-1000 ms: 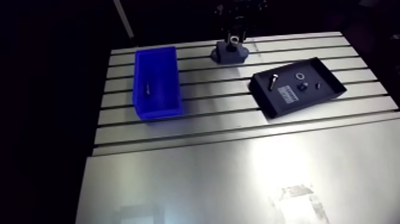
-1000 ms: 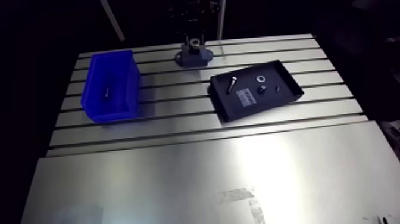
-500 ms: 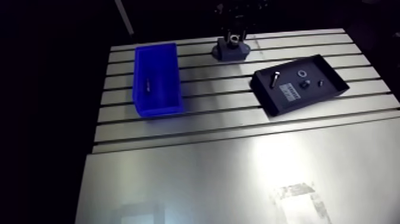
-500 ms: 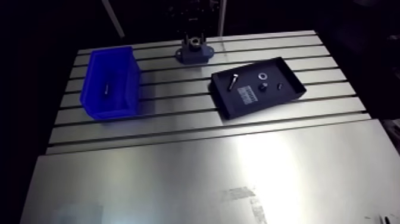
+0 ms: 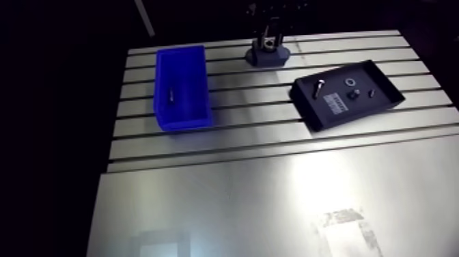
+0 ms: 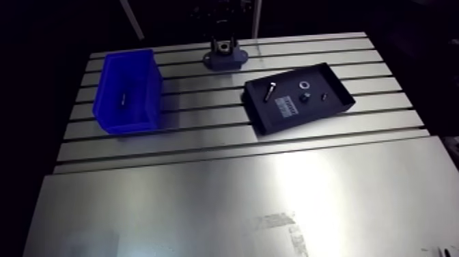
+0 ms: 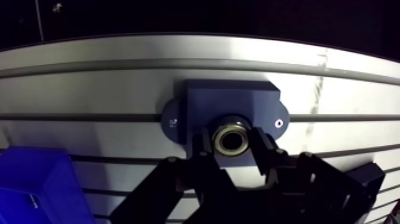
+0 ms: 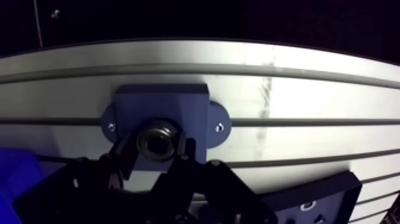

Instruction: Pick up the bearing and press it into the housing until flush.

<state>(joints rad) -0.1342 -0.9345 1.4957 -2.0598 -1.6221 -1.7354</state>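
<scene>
Steel bearing (image 7: 232, 136), clamped between the two fingers of the gripper (image 7: 233, 146), directly over the dark blue-grey housing (image 7: 238, 98).
Housing stands at the far edge of the slotted aluminium table (image 5: 273, 191); whether the bearing sits flush cannot be told. Nearer, to the right: black tray (image 5: 311, 111) holding bolt (image 5: 317, 87), ring (image 5: 352, 83), small dark parts. To the left: blue bin (image 5: 188, 74), one small piece inside.
</scene>
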